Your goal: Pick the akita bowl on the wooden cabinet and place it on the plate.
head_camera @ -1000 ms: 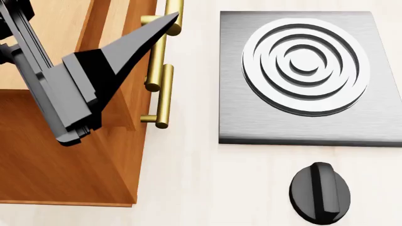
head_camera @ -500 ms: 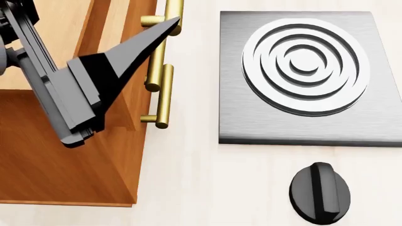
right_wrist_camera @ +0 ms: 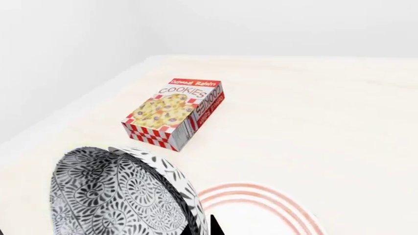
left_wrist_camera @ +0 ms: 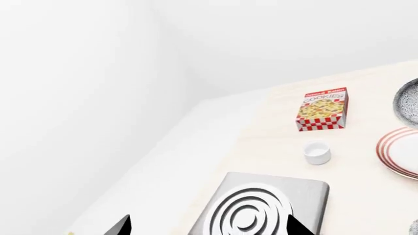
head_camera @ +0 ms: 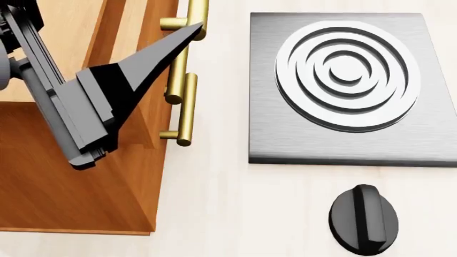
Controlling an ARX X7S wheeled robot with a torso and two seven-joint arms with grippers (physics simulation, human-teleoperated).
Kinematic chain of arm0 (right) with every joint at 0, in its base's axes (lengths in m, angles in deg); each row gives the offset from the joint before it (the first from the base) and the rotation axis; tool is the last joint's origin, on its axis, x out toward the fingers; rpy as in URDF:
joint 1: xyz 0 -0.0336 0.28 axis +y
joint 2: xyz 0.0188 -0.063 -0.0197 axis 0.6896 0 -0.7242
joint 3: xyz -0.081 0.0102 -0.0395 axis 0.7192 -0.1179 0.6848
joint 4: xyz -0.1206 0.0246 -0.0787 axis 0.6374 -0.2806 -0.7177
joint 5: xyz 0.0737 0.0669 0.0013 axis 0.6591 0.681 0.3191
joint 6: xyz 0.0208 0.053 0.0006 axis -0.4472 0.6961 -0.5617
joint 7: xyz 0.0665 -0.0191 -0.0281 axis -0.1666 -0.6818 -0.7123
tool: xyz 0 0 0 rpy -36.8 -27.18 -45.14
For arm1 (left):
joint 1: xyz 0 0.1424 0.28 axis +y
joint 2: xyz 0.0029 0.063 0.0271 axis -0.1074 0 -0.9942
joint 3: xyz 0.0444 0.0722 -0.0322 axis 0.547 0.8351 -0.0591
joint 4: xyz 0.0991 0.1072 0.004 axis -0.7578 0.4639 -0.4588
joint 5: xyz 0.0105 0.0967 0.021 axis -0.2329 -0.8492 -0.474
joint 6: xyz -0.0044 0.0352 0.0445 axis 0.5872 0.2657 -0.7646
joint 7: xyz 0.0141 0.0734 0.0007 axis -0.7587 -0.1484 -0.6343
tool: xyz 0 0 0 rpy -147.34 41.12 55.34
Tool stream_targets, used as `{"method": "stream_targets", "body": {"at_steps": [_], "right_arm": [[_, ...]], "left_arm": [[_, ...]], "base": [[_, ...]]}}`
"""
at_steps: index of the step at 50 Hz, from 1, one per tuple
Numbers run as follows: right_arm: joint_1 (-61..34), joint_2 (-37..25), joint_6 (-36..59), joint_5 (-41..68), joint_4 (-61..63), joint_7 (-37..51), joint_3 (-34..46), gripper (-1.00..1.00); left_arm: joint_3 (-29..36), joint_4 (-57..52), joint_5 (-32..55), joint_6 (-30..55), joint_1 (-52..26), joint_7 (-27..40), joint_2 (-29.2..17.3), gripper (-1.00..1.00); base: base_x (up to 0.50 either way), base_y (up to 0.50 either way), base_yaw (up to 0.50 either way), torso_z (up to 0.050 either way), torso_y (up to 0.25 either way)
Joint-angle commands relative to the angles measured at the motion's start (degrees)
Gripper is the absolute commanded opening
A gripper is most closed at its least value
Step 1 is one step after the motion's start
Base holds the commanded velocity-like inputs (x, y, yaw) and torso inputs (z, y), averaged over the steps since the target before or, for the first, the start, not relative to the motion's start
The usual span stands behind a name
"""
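- My right gripper [right_wrist_camera: 203,226] shows only as dark finger tips at the frame edge of its wrist view, pressed against the akita bowl [right_wrist_camera: 121,193]; it appears to be holding the bowl by the rim, the bowl tipped on its side with the patterned inside facing the camera.
- The bowl hangs just beside and partly over the plate [right_wrist_camera: 261,208], whose red rings show beyond the bowl's edge; I cannot tell whether bowl and plate touch.
- In the left wrist view the plate [left_wrist_camera: 398,152] lies at the frame edge, with a slice of the patterned bowl [left_wrist_camera: 408,100] just past it.
- The cookie box [right_wrist_camera: 175,112] lies flat on the pale counter [right_wrist_camera: 326,122] near the plate, apart from it.
- A small white cup [left_wrist_camera: 317,152] stands between the cookie box and the plate, closer to the stove plate [left_wrist_camera: 261,210].
- My left gripper [left_wrist_camera: 205,227] shows two dark finger tips set far apart, with nothing between them, above the stove plate.
- In the head view the left arm sits over the wooden cabinet [head_camera: 64,182], crossing its brass handles [head_camera: 182,80]; a black knob [head_camera: 364,217] lies near the stove plate, far from the plate.
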Motion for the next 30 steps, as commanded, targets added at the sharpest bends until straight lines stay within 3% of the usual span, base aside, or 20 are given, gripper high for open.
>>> {"method": "stream_targets", "body": {"at_steps": [1, 30], "right_arm": [[0.2, 0.2, -1.7, -1.9, -1.9, -1.0, 0.9, -1.00], [-1.5, 0.3, -1.9, -2.6, -6.3, -0.8, 2.9, -1.00]], "left_arm": [[0.2, -0.1, 0.1, -0.1, 0.2, 0.1, -0.2, 1.00], [0.1, -0.2, 0.6, -0.4, 0.3, 0.4, -0.9, 1.00]], "base": [[0.00, 0.00, 0.00, 0.000, 0.000], [0.00, 0.00, 0.00, 0.000, 0.000]]}}
